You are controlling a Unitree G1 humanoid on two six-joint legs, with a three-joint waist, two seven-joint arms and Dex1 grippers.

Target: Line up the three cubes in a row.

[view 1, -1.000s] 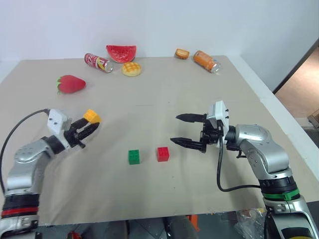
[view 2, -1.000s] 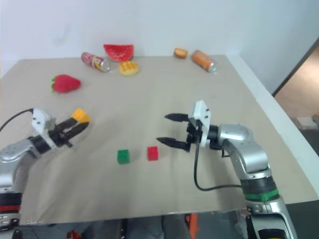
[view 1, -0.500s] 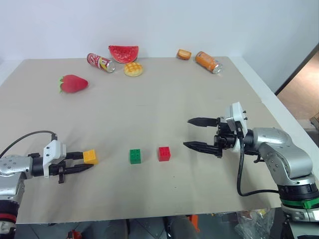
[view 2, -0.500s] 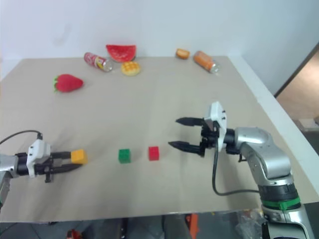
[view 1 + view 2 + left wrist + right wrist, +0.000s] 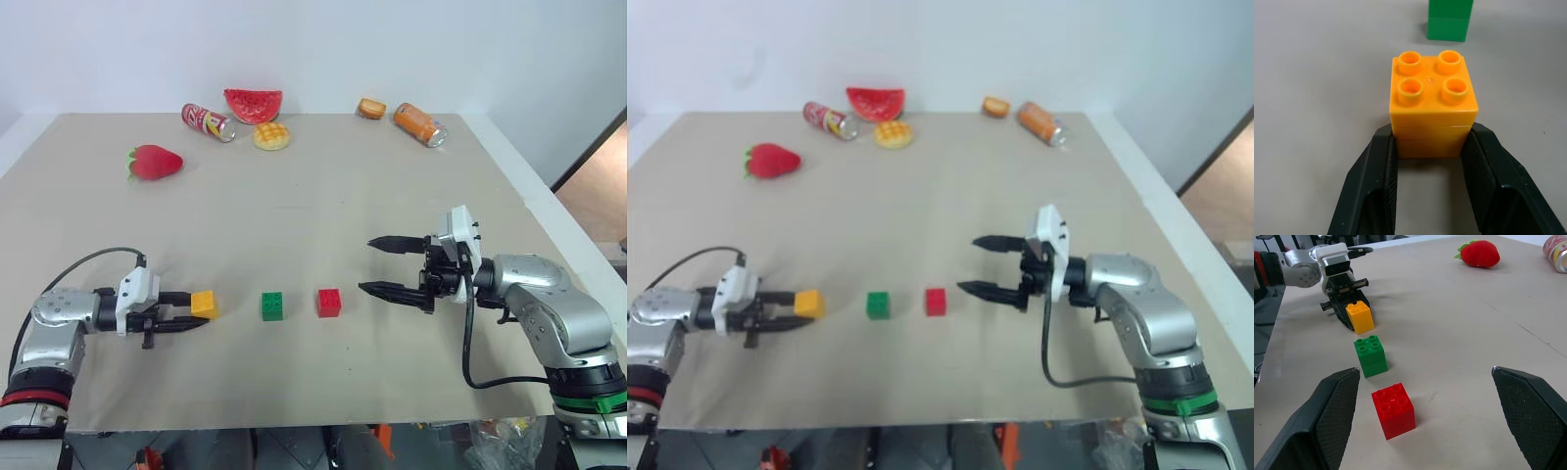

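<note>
Tan bench (image 5: pixel 294 215), white wall behind. Orange-yellow cube (image 5: pixel 204 304) sits low at the bench, pinched in my left claw (image 5: pixel 192 311), just left of the green cube (image 5: pixel 272 305) and red cube (image 5: pixel 329 302), roughly on their line, so letting go should complete the row. Right claw (image 5: pixel 377 264) hangs wide open and empty beside red, clear of the row.

We see a tan tabletop (image 5: pixel 323 186) with a pale raised rim along its right edge; a plain white wall (image 5: pixel 313 44) runs behind the far edge; at far right a dark vertical strip and a brownish floor (image 5: pixel 598 181) beyond the table; lighting is even and soft, with only faint shadows.
</note>
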